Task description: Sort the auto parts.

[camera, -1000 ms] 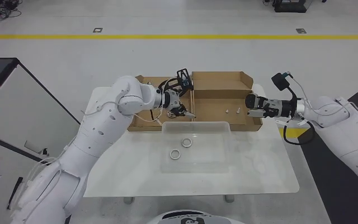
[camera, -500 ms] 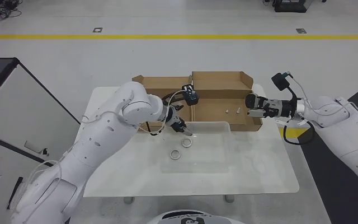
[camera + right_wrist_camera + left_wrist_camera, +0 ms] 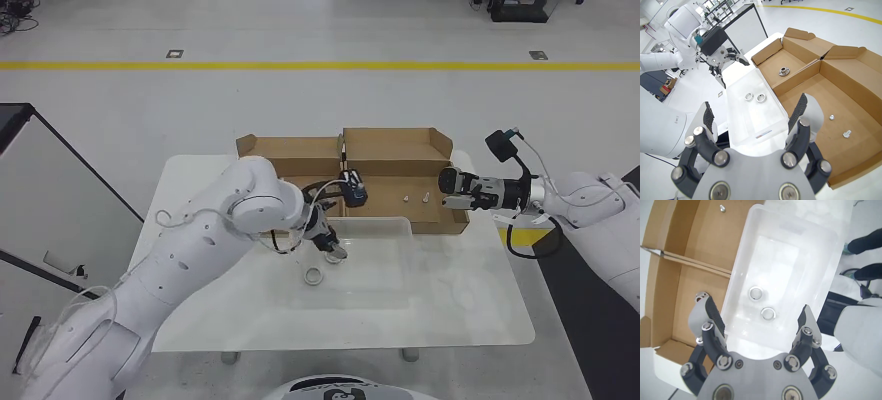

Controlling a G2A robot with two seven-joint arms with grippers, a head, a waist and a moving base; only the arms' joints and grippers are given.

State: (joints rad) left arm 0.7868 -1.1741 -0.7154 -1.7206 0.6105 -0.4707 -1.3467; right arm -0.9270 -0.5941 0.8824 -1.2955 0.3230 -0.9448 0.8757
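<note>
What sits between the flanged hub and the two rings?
The cardboard box wall and the clear bin's rim, per the right wrist view.

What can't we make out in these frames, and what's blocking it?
Top view: one silver metal ring in the clear plastic bin, partly covered by the left gripper.
Left wrist view: silver flanged hub in the brown cardboard box, mostly behind that gripper's finger.
Top view: two small silver fasteners in the box, too small to identify.

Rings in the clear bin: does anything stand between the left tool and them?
Nothing visible does. The open left tool hangs above the bin, and both rings lie uncovered on its floor.
</note>
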